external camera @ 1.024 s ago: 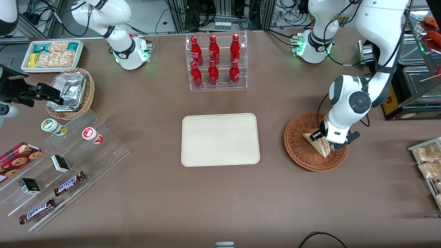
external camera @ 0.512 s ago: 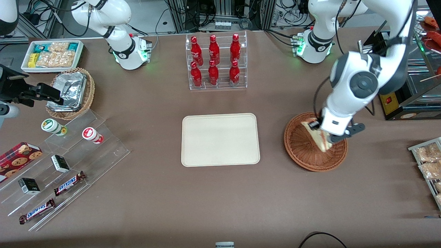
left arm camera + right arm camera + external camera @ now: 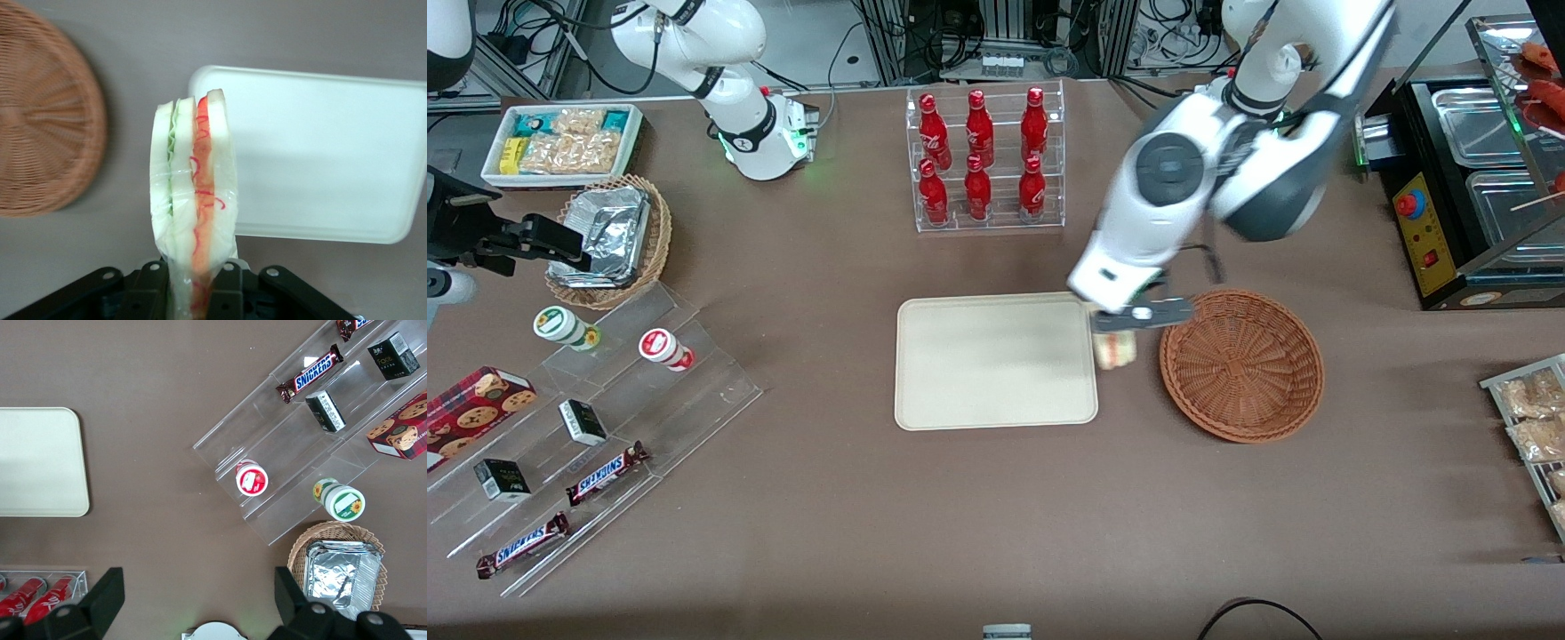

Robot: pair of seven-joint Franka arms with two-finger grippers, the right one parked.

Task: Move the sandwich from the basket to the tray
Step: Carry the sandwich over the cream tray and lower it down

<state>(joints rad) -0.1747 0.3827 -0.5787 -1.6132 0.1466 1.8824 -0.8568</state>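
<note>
The claw (image 3: 1119, 331) was clamped on the sandwich (image 3: 193, 220), holding it upright in the air above the worktop (image 3: 996, 498), between the tray (image 3: 996, 360) and the basket (image 3: 1240, 364), just beside the tray's edge and outside the basket.

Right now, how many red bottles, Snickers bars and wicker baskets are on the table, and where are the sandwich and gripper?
Red bottles: 6
Snickers bars: 2
Wicker baskets: 2
Total: 10
The gripper holds the sandwich between basket and tray.
</note>
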